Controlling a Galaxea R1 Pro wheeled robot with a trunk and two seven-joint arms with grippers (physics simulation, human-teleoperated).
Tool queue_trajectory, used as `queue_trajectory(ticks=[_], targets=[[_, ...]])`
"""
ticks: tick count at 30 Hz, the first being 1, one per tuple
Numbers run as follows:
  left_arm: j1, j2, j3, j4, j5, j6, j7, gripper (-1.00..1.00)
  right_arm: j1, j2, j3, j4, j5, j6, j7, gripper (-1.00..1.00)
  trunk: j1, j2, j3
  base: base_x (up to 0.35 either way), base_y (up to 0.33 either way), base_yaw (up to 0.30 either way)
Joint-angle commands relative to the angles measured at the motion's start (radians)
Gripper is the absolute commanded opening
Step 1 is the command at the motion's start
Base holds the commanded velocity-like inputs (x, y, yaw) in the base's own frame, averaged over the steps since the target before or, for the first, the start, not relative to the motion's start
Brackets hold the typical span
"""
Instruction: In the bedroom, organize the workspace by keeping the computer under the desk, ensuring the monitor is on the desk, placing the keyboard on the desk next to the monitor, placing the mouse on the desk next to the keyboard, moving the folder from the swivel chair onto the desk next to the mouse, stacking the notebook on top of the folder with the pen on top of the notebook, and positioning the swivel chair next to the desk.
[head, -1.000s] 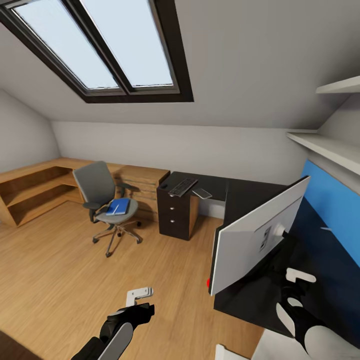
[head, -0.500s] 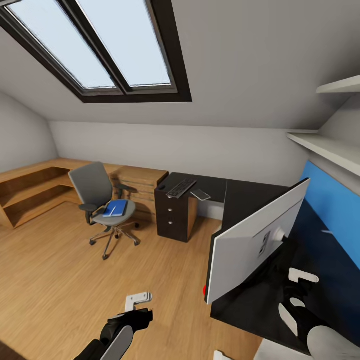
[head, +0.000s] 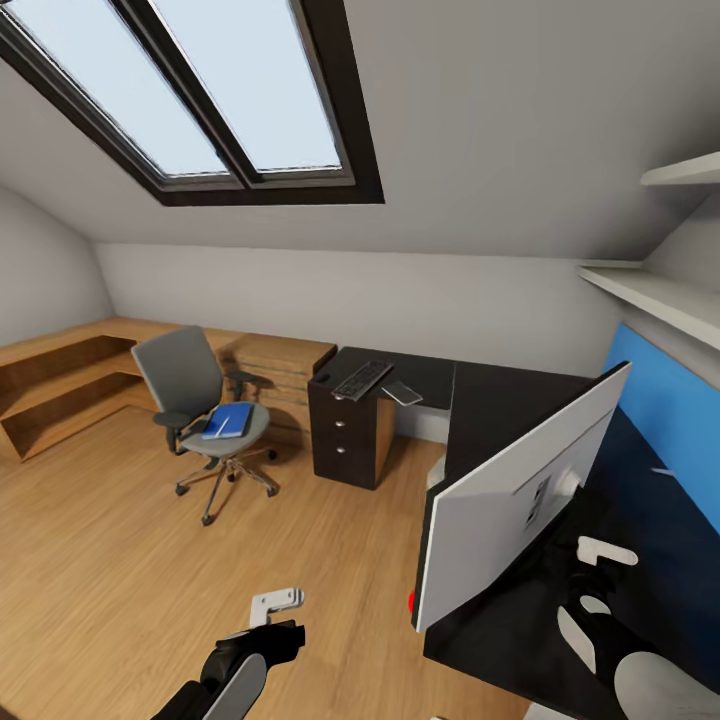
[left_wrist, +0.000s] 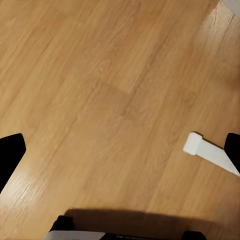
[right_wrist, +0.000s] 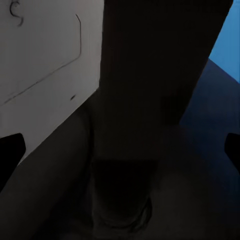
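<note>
Wide silver-backed monitor (head: 515, 500) stands on glossy black table (head: 500, 395)'s near edge. Right gripper (head: 592, 580) fingers spread behind it; left gripper (head: 272, 610) fingers spread, empty.

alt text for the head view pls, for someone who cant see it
The monitor stands on the black desk, silver back toward the camera, with the right gripper just behind it. Across the wood floor, the swivel chair holds the blue folder; the keyboard lies on the desk's far end.

Folder (head: 229, 421) on swivel chair (head: 197, 405), left of desk (head: 500, 400)
</note>
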Motion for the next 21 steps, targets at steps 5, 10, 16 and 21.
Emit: queue_trajectory(ticks=[5, 10, 16, 21], targets=[[-0.001, -0.002, -0.004, 0.028, 0.006, -0.003, 0.009, 1.00, -0.001, -0.001, -0.001, 0.001, -0.007, -0.005, 0.002, 1.00, 0.001, -0.002, -0.002, 0.081, 0.000, 0.000], [-0.001, -0.004, -0.007, 0.041, 0.007, -0.025, 0.009, 1.00, -0.001, -0.001, -0.001, 0.001, -0.007, -0.005, 0.002, 1.00, 0.001, -0.002, -0.002, 0.009, 0.000, 0.000], [-0.001, -0.005, -0.019, 0.044, 0.007, -0.032, 0.009, 1.00, -0.001, -0.001, -0.001, 0.001, -0.007, -0.005, 0.002, 1.00, 0.001, -0.002, -0.002, 0.058, -0.072, 0.000], [-0.001, -0.005, -0.020, 0.044, 0.007, -0.034, 0.009, 1.00, -0.001, -0.001, -0.001, 0.001, -0.008, -0.005, 0.002, 1.00, 0.001, -0.002, -0.002, 0.050, -0.057, 0.000]])
